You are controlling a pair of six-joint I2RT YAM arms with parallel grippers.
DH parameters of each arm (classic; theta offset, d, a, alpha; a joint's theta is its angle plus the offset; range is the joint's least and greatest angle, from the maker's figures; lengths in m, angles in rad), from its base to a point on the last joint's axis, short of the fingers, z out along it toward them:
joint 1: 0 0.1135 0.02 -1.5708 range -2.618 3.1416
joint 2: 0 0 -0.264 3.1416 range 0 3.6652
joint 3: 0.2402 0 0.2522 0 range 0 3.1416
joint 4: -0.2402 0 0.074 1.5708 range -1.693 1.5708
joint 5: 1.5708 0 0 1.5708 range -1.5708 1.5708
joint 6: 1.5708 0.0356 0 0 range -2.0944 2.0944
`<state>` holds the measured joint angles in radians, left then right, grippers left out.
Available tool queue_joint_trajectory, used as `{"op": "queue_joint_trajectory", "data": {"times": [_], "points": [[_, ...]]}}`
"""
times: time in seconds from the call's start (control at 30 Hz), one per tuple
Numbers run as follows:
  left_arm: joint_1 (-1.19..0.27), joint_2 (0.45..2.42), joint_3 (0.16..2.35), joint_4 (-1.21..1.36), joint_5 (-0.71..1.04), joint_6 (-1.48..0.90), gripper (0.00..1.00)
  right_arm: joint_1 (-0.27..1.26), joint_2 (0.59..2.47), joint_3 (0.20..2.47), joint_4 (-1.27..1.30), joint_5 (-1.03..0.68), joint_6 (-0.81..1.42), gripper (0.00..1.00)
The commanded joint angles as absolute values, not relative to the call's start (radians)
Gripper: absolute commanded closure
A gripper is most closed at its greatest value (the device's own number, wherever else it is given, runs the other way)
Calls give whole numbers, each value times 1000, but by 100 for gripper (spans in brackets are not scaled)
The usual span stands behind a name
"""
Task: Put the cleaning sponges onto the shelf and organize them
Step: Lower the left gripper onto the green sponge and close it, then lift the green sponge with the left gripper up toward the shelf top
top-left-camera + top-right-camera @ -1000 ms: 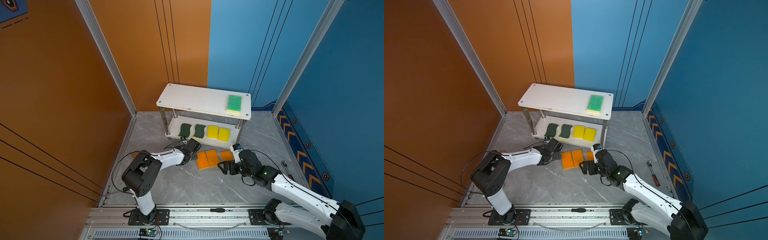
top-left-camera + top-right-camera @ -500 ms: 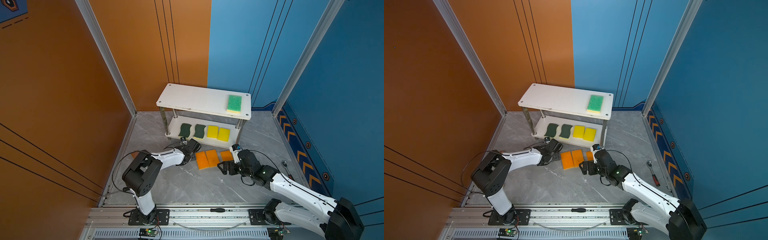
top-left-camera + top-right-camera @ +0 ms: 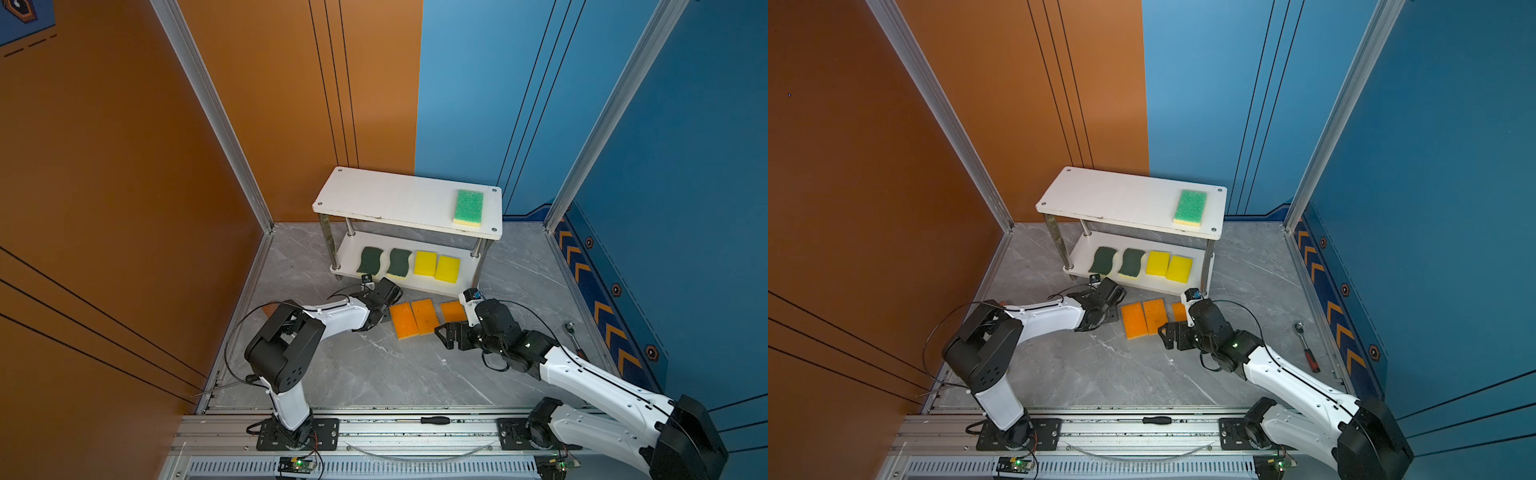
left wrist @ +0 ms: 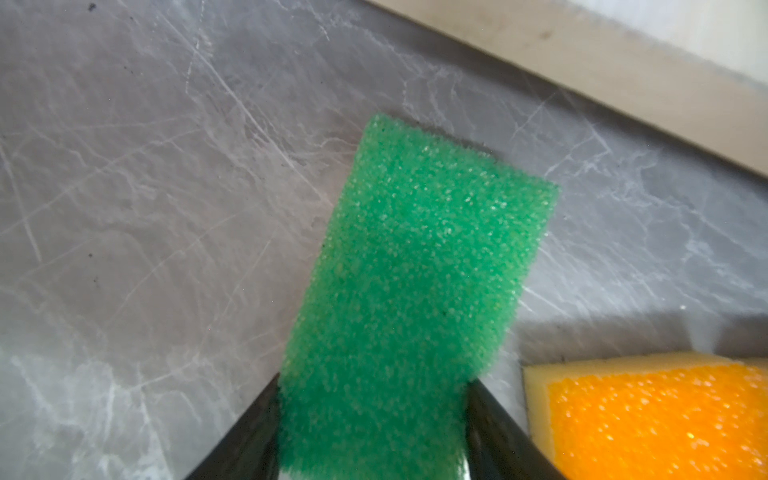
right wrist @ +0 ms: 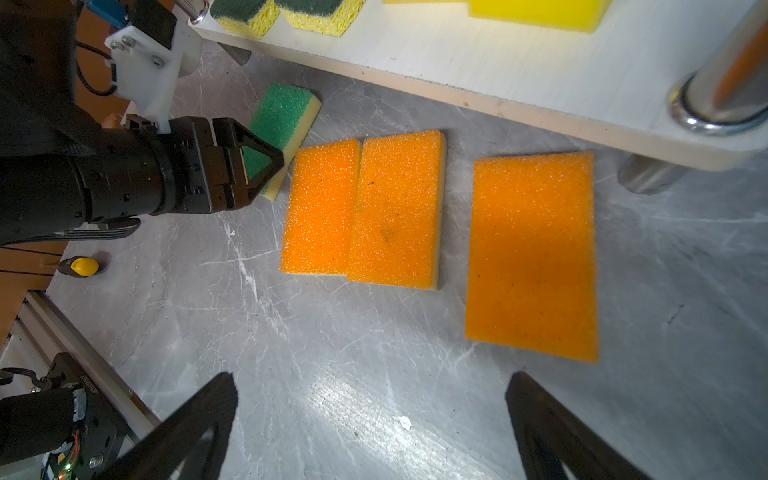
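light-green sponge (image 4: 415, 257): flat on floor (image 5: 332, 353) before shelf (image 3: 395, 199), long axis toward it; left gripper (image 4: 370, 395) pinching its sides. right gripper (image 5: 370, 378) wide, empty. orange sponges (image 5: 532, 249): three, floor. shelved sponges (image 3: 425, 263): five.

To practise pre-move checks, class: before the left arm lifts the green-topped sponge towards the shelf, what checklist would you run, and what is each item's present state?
1. Left jaws on both long sides of the light-green-topped, yellow-based foam sponge: ok.
2. Grip firm enough to lift: cannot tell.
3. Bare room on the white two-tier shelf's top board, beside the matching green sponge there: ok.
4. Right jaws open and empty: ok.
5. Neighbouring orange-topped sponge apart from the gripped one: ok.
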<state>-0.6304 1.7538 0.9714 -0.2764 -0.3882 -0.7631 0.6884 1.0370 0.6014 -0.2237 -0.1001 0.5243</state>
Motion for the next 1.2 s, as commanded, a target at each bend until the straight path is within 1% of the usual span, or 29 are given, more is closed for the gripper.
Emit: {"op": "queue_joint_trajectory", "data": {"times": [0.0, 0.17, 0.33, 0.47, 0.6, 1.07, 1.1, 1.17], "points": [[-640, 1772, 981, -301, -383, -748, 39, 695, 1034, 625, -208, -95, 518, 0], [-640, 1766, 979, -293, -375, -741, 43, 695, 1031, 623, -209, -94, 518, 0], [-644, 1740, 971, -290, -370, -739, 45, 695, 1030, 625, -210, -92, 518, 0], [-664, 1699, 964, -305, -405, -727, 47, 695, 1027, 622, -210, -92, 518, 0], [-663, 1665, 949, -309, -405, -732, 52, 695, 1026, 619, -209, -93, 520, 0], [-666, 1595, 950, -347, -396, -724, 53, 695, 1012, 614, -213, -89, 522, 0], [-666, 1587, 951, -352, -396, -723, 53, 722, 1012, 614, -213, -89, 522, 0], [-667, 1572, 952, -362, -393, -722, 53, 722, 1011, 615, -212, -89, 522, 0]]}}
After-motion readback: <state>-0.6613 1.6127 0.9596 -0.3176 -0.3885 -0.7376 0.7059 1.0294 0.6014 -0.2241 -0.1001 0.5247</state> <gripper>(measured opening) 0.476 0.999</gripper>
